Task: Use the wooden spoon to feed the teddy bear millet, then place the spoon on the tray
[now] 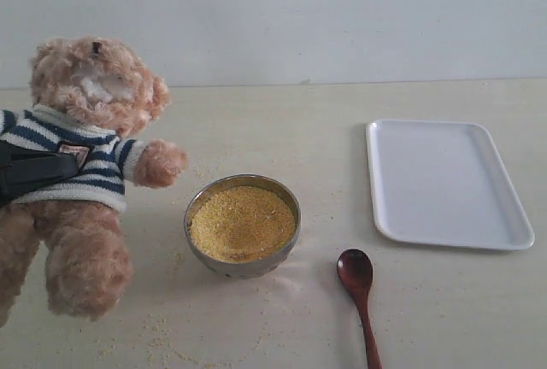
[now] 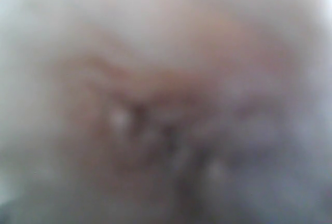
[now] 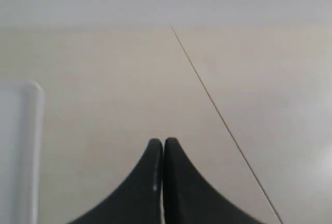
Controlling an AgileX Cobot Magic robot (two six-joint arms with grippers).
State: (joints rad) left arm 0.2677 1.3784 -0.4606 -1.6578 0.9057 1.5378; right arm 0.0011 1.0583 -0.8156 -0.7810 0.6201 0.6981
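- The left gripper [image 1: 51, 166] is clamping across the striped chest of the teddy bear [image 1: 90, 100]. Its dark fingers are pressing into the shirt beside the small badge.
- This arm's wrist camera is showing only blurred light-brown fur, so the jaws cannot be made out there.
- The bear is hanging upright in that grip, with its face turned toward the exterior camera. One paw is sticking out away from the gripper and both legs are dangling below it.
- Just past that outstretched paw, a round metal bowl [image 1: 244, 268] is sitting on the table [image 1: 282, 125]. The millet [image 1: 242, 222] is filling it almost to the rim.
- Loose specks of grain [image 1: 162, 335] are lying on the table below the gripper, near the bear's feet and around the bowl.
- The right gripper [image 3: 163, 143] is hovering over bare table with its two tips pressed together and nothing between them.
- A rounded corner of the tray [image 3: 21, 151] is showing near those tips, and a thin seam line is crossing the table on their other side.
- The wooden spoon [image 1: 357, 288] is lying flat on the table, with neither gripper touching it. It is beyond the bowl from the left gripper, just in front of the tray's near edge, and its handle is running off the lower edge of the exterior view.
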